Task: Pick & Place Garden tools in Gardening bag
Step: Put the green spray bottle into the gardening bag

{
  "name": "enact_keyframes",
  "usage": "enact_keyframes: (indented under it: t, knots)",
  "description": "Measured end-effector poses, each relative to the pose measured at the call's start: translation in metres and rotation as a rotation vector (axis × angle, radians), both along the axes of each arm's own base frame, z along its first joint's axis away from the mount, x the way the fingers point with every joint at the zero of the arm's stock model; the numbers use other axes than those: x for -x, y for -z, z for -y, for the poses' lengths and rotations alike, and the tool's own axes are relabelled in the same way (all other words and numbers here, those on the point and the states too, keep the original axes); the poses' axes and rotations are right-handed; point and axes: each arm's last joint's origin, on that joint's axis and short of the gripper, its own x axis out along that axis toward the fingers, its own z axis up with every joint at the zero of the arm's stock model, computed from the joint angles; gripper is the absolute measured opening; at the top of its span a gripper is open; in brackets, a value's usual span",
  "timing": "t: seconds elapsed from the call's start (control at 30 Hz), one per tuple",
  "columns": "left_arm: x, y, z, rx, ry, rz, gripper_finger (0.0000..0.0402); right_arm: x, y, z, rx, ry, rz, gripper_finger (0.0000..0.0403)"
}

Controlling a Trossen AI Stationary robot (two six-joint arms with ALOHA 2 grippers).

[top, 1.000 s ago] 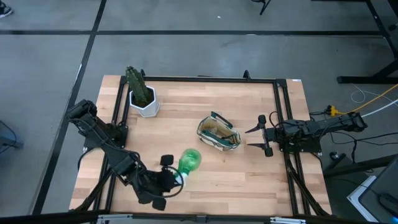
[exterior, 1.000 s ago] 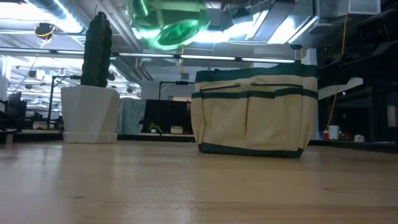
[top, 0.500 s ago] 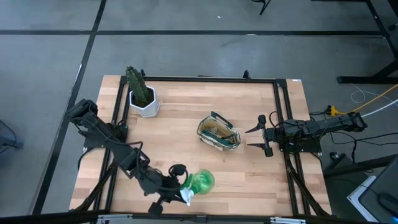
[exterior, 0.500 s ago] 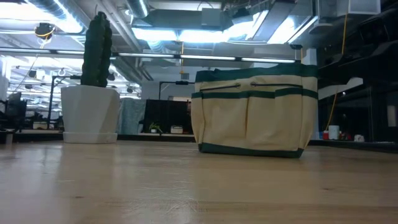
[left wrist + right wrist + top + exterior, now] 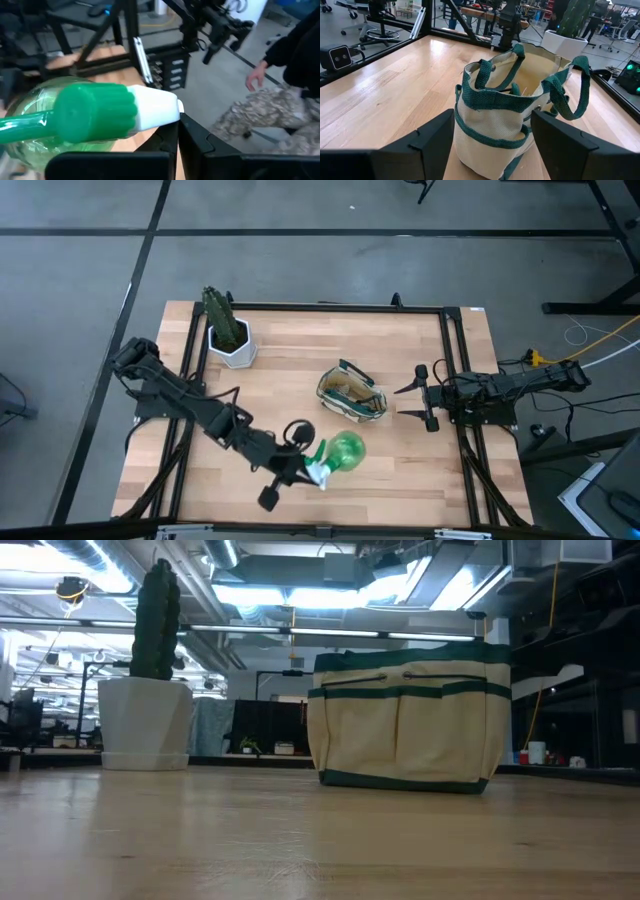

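High view: left gripper point(image 5: 312, 465) carries the green item point(image 5: 345, 450) above the bench point(image 5: 400, 470), near the bag point(image 5: 352, 394), right gripper point(image 5: 425, 398) idle beside it, jaws wide apart; left wrist: jaws clamped on item's white neck; transport step, next needs centering over bag mouth, then release.

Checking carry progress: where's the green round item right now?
High view: the green round item is held in the left gripper above the table's near middle, just short of the gardening bag.
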Motion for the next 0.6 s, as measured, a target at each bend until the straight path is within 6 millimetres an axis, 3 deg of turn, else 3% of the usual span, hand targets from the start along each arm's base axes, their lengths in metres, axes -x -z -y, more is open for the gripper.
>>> enact_keyframes:
  t: [0.6]
  knots:
    - [-0.029, -0.01, -0.05, 0.008, -0.089, 0.114, 0.0003, 0.0, 0.0, 0.0, 0.0, 0.0, 0.0, 0.0265]
